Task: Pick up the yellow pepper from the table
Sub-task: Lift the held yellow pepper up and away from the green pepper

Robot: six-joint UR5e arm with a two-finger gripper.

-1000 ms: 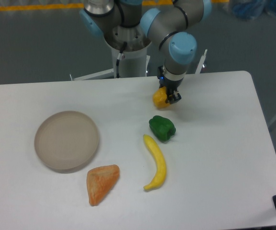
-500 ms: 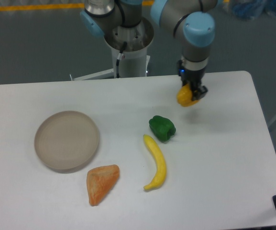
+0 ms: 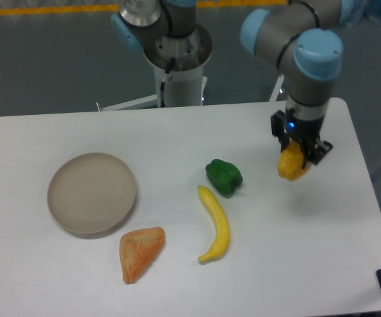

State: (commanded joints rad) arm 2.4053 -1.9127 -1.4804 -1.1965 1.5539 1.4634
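Camera view: jaws clamp one yellow pepper (image 3: 291, 164) above table (image 3: 177, 132) — one green pepper (image 3: 224, 177) beside.

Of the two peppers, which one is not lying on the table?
The yellow pepper. The gripper holds it above the table near the right edge; the green pepper rests on the tabletop.

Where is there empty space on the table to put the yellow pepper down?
The gripper holds the yellow pepper. Bare table lies right of the banana, out to the edge. More lies behind the plate. It is crowded around the green pepper, banana and orange piece.
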